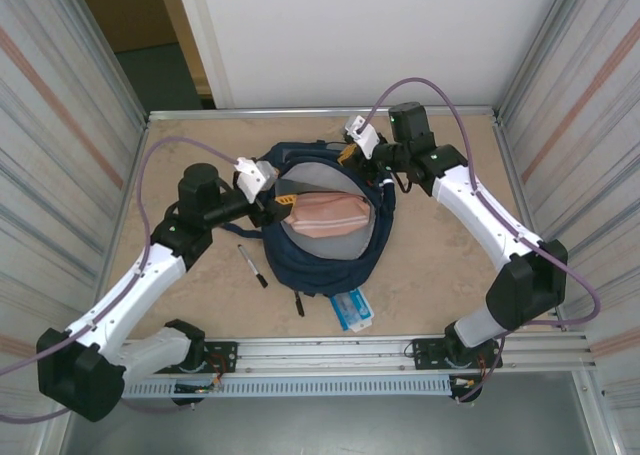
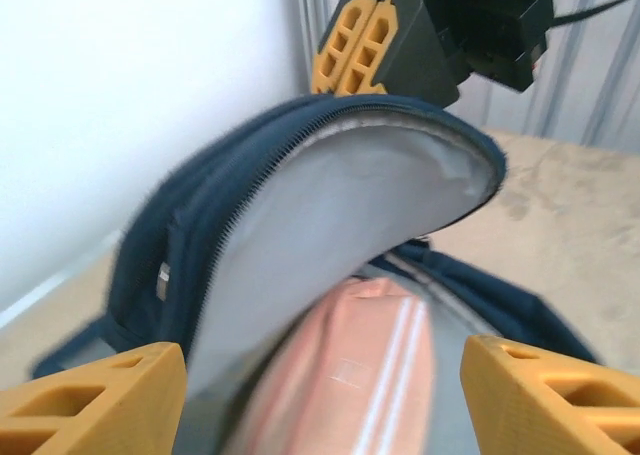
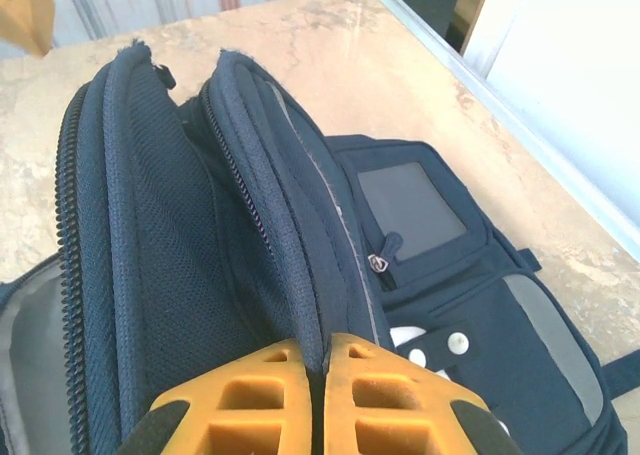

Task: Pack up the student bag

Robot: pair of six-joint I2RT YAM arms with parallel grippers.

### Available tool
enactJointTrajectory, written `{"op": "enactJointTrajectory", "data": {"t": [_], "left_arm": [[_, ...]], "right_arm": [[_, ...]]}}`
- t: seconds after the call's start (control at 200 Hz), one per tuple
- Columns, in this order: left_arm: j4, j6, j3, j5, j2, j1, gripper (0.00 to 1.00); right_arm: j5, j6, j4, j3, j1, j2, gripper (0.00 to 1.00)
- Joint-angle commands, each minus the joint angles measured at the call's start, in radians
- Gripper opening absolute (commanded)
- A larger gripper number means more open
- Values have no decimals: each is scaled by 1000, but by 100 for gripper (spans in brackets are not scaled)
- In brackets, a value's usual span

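The large navy-blue fabric backpack, the student bag [image 1: 325, 265], lies on its back in the middle of the beige counter [image 1: 450, 245], with its main compartment unzipped and gaping. The right jaws are clamped together on the zip-edged rim of the raised flap at the far end, holding it up like a hood. The left jaws stand wide apart at the left side of the mouth, gripping nothing, just above a soft pink zip pouch [image 1: 325, 213] that lies inside the compartment. A black pen [image 1: 252, 265] lies on the counter just left of the bag, and a blue-and-white packet [image 1: 352, 310] lies at its near end.

The bag looks light and limp. Its cloth would likely sag and close the mouth once let go. The thick zip seam and padded rim seem the firmest places to pinch, while the smooth grey lining looks slippery and a poor hold.
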Motion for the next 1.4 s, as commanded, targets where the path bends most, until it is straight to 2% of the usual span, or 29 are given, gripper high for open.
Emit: {"op": "enactJointTrajectory", "data": {"t": [0.0, 0.22, 0.396, 0.541, 0.651, 0.697, 0.782, 0.832, 0.877, 0.982, 1.042, 1.178, 1.293, 1.338, 1.393], "left_arm": [[62, 264, 20, -75, 95, 2, 73], [146, 295, 139, -115, 281, 2, 75], [248, 292, 137, -185, 305, 3, 76], [212, 336, 131, -73, 307, 32, 72], [235, 339, 145, -8, 341, 31, 57], [261, 348, 146, 16, 358, 29, 44], [267, 353, 173, 16, 386, 11, 8], [264, 349, 194, 30, 397, 5, 0], [273, 337, 208, 43, 403, 4, 0], [327, 263, 263, 15, 440, 8, 0], [287, 213, 339, 12, 476, 16, 0], [185, 76, 532, -24, 555, 21, 0], [190, 49, 603, -144, 606, -2, 0], [179, 44, 627, -181, 621, -14, 0], [176, 23, 652, -205, 636, -17, 0]], "right_arm": [[-54, -18, 97, 80, -27, -3, 0], [-107, -48, 64, 99, -31, 2, 0], [-137, -62, 58, 71, -31, -4, 0], [-169, -79, 53, 46, -31, -9, 0], [-162, -70, 56, 46, -21, 8, 0], [-146, -65, 53, 47, -12, 8, 0], [-129, -55, 71, 23, 1, 0, 0], [-117, -38, 79, 10, 1, -5, 1], [-102, -15, 78, 5, 3, -10, 5], [-7, 73, 97, -45, 11, -63, 34], [64, 147, 136, -94, 11, -114, 44], [198, 295, 119, -147, -10, -224, 52], [313, 453, 95, -215, -33, -318, 55], [316, 500, 89, -254, -43, -353, 54], [256, 500, 61, -295, -46, -394, 53]]}}
